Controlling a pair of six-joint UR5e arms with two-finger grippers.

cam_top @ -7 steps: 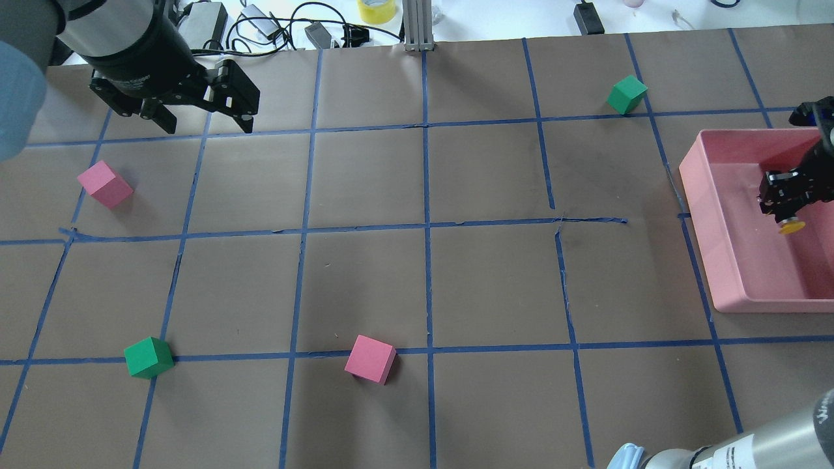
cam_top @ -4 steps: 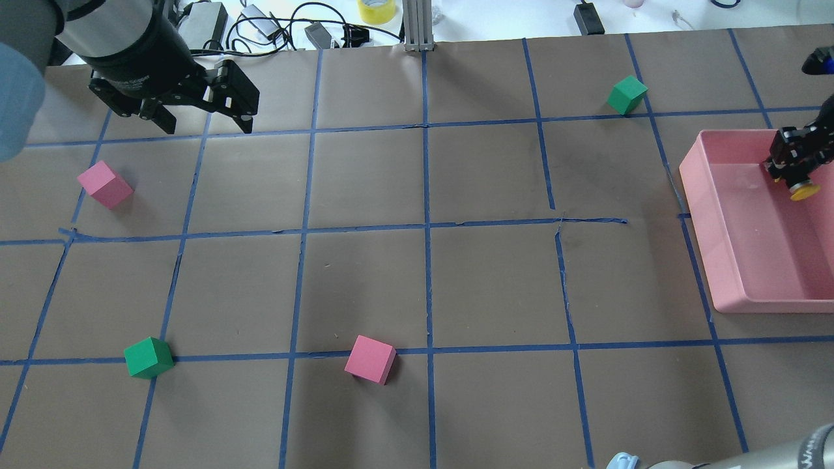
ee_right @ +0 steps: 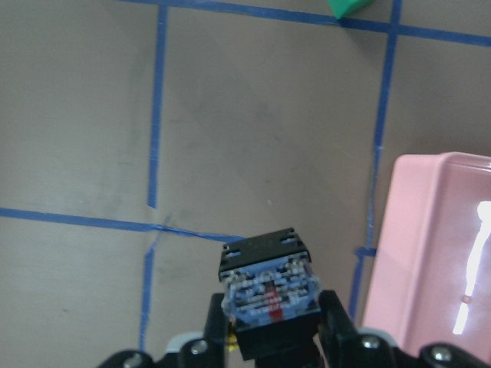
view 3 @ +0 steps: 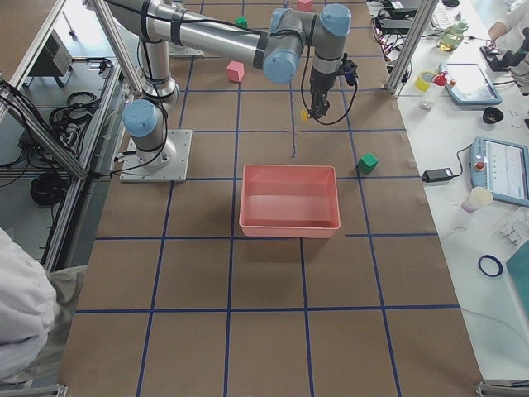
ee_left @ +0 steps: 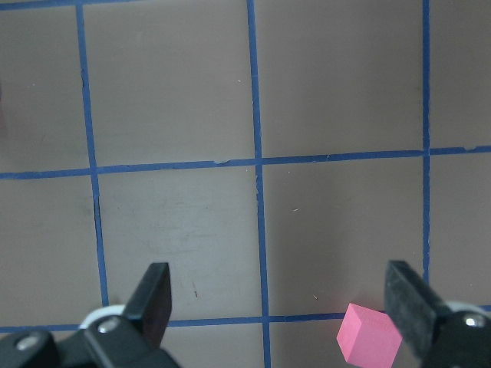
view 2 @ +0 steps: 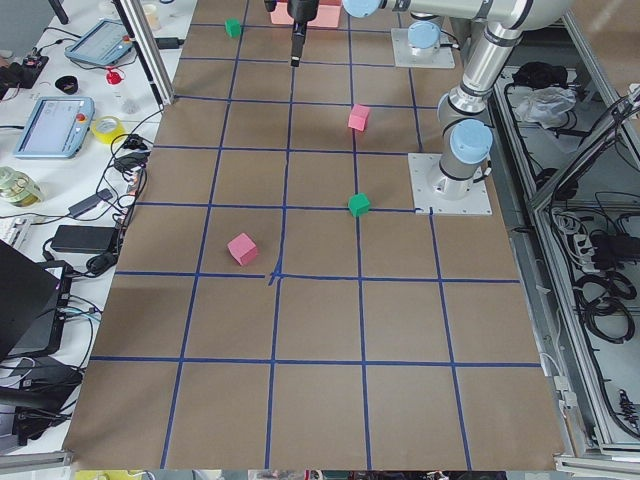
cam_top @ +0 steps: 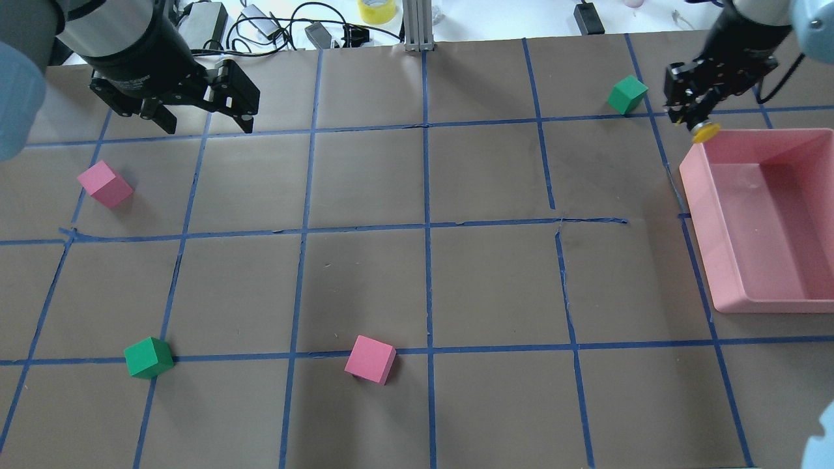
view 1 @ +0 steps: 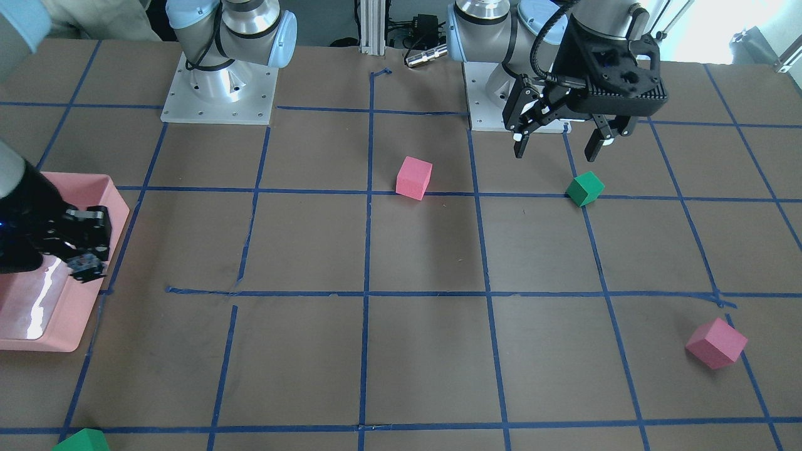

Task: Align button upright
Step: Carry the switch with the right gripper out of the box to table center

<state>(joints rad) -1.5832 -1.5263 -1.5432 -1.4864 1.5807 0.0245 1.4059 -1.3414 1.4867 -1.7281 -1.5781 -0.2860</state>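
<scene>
The button shows its yellow cap just below my right gripper, which is shut on the button and holds it in the air over the table, beside the far left corner of the pink tray. In the right wrist view the button fills the space between my fingers, its black body and silvery base block facing the camera. My left gripper is open and empty, hovering at the far left of the table. In the left wrist view its fingers stand wide apart.
A green cube lies just left of my right gripper. A pink cube lies below my left gripper. Another green cube and pink cube lie near the front. Cables and tape sit beyond the table's far edge.
My right gripper has carried the button out from over the tray, toward the far side and left, to the table beside the tray's far corner. The left arm has not moved.
</scene>
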